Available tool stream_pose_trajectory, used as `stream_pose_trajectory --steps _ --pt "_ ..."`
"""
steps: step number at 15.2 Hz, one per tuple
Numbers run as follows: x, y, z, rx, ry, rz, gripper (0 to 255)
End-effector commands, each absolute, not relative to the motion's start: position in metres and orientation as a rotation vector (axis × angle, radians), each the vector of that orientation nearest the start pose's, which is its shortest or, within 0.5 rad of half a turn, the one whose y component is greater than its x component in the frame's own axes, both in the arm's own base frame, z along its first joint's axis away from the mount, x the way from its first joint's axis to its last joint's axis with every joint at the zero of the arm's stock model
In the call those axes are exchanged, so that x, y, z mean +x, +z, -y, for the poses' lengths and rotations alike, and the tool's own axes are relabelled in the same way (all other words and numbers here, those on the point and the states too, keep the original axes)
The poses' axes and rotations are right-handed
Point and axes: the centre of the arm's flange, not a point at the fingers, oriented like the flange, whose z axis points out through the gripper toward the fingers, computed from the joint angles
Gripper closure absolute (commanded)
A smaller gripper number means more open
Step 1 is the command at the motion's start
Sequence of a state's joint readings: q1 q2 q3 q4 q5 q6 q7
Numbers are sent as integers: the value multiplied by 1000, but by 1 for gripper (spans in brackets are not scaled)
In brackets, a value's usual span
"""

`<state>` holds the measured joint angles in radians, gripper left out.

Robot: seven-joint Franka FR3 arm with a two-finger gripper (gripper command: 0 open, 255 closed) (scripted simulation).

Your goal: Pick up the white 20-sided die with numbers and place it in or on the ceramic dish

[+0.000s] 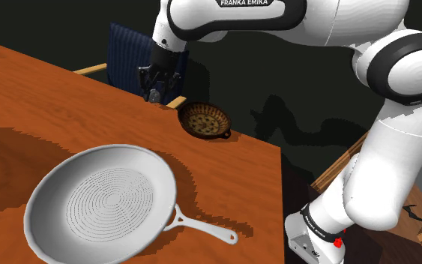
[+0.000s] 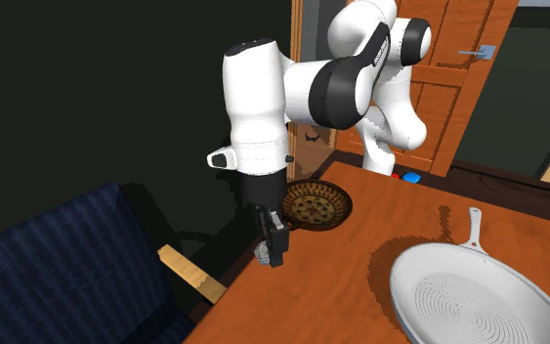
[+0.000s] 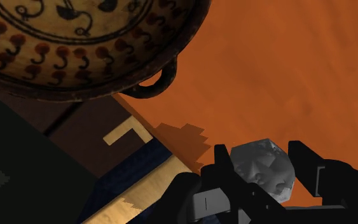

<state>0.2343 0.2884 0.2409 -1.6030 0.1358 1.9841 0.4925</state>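
Die [image 3: 262, 168] and its surroundings are being set out from the largest thing down. A reddish-brown wooden table [image 1: 52, 112] is being used as the work surface. The white arm [image 1: 396, 112] is being reached across it from the stand towards the far edge. A large pale grey frying pan [image 1: 100, 206] is being borne on the near part of the table, its handle pointed to the shoulder view's right. A dark blue chair [image 1: 127, 45] with light wooden arms is being shown just beyond the far edge. The ceramic dish [image 1: 205, 120], brown-rimmed with a dark-spotted pattern inside and a small loop handle, is being supported at the far edge, well apart from the pan. The black gripper [image 1: 154, 91] is being held near that same edge, just to the shoulder view's left of the dish. The die, pale grey and many-faced, is being clasped between the two fingers, which are being pressed against its opposite sides; it is being held outside the dish, beside it.
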Motion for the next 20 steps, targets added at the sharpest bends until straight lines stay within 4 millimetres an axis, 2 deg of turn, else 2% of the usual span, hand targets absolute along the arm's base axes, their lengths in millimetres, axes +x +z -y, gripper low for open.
stream_pose_trajectory --steps 1,19,20 --pt "586 489 -294 -2921 3 -115 255" --pt "586 583 -294 -2921 3 -115 255" --pt "575 583 -287 -2921 3 -115 255"
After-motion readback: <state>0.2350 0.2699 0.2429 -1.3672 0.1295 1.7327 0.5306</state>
